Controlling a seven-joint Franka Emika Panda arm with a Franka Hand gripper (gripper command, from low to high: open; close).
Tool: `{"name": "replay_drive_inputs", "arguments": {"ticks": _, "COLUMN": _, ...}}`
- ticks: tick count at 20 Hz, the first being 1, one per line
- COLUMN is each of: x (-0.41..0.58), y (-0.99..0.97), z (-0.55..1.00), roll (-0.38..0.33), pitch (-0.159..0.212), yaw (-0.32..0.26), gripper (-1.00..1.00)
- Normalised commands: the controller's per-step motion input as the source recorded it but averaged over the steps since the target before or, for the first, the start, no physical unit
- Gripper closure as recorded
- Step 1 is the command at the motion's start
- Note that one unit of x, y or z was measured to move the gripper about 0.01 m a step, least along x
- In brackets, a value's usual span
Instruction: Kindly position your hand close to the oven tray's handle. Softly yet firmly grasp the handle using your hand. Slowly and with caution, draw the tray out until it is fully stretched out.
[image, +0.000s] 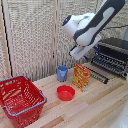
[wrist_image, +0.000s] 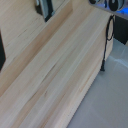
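The black and dark grey oven (image: 114, 50) stands at the exterior view's right on the wooden table (image: 95, 107). Its oven tray (image: 109, 62), a dark rack of thin parallel bars, shows at the oven's front. The handle (image: 99, 76) is a thin dark bar low at the front, blurred. My white hand (image: 81, 53) hangs above the orange carton (image: 81, 77), to the exterior view's left of the oven and apart from the tray. In the wrist view my gripper (wrist_image: 77, 5) is open with nothing between its dark fingers (wrist_image: 43, 7).
A blue cup (image: 62, 73) stands behind a red bowl (image: 65, 92). A red basket (image: 20, 100) sits at the exterior view's left. A folding screen (image: 30, 35) backs the table. The wrist view shows the table edge, grey floor (wrist_image: 107, 105) and a black cable (wrist_image: 107, 37).
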Motion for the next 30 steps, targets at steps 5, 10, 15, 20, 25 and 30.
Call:
{"name": "replay_drive_inputs", "arguments": {"ticks": 5, "x": 0.490, "y": -0.53, "z": 0.02, "roll": -0.243, "pitch": -0.093, "yaw": 0.000, "gripper": -1.00}}
{"name": "replay_drive_inputs", "arguments": {"ticks": 10, "x": 0.927, "y": -0.32, "z": 0.00, "roll": -0.176, "pitch": -0.030, "yaw": 0.018, "gripper": -1.00}}
{"name": "replay_drive_inputs", "arguments": {"ticks": 15, "x": 0.724, "y": -0.45, "z": -0.05, "roll": -0.119, "pitch": 0.000, "yaw": 0.002, "gripper": -1.00}}
{"name": "replay_drive_inputs", "arguments": {"ticks": 20, "x": 0.075, "y": -0.57, "z": -0.18, "roll": -0.018, "pitch": 0.041, "yaw": 0.002, "gripper": -1.00}}
{"name": "replay_drive_inputs", "arguments": {"ticks": 25, "x": -0.130, "y": -0.60, "z": -0.22, "roll": 0.015, "pitch": 0.091, "yaw": 0.000, "gripper": -1.00}}
{"name": "replay_drive_inputs", "arguments": {"ticks": 30, "x": -0.177, "y": -0.65, "z": -0.04, "roll": -0.037, "pitch": 0.038, "yaw": 0.000, "gripper": -1.00}}
